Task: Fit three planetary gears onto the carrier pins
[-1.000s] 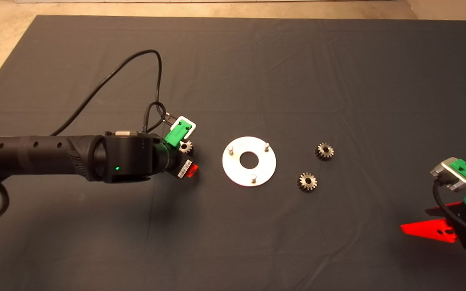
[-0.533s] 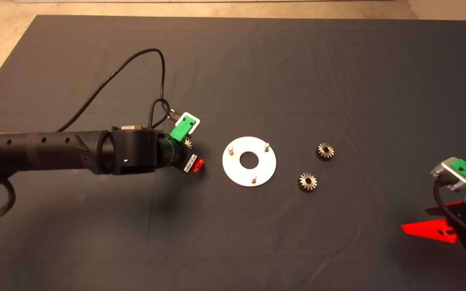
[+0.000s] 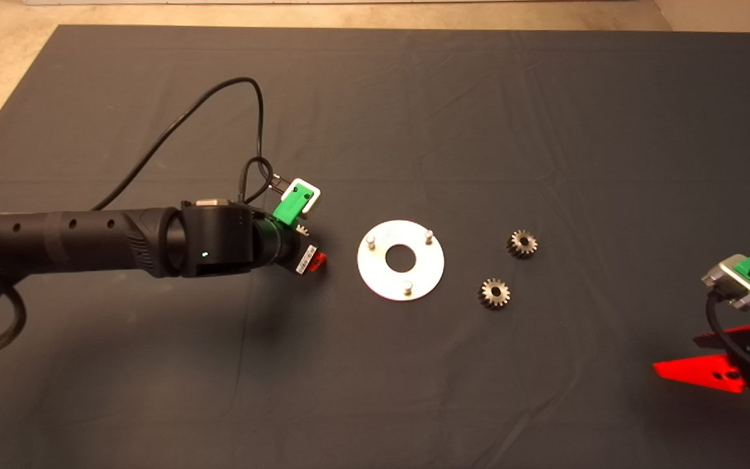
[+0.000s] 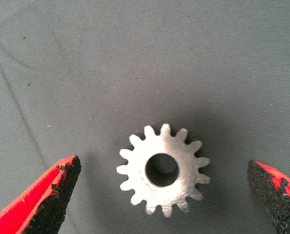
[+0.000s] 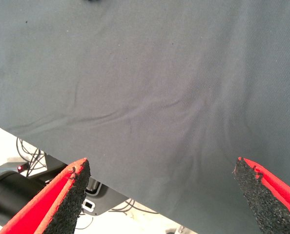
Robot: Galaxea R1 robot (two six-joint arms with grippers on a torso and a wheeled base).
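Left gripper (image 4: pixel 164 195) is hanging wide open over one gear (image 4: pixel 163 169) lying flat on the mat (image 3: pixel 375 130), just left of the pin disc (image 3: pixel 401 260), fingers not touching it.

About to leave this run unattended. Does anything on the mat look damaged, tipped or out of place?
Nothing stands out. All three planetary gears lie flat, the carrier pins stand upright and bare, and the left gripper hangs open over one gear.

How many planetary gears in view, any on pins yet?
3, none on the carrier pins. Two gears lie on the mat right of the disc; the third lies flat between the open left gripper fingers, left of the disc.
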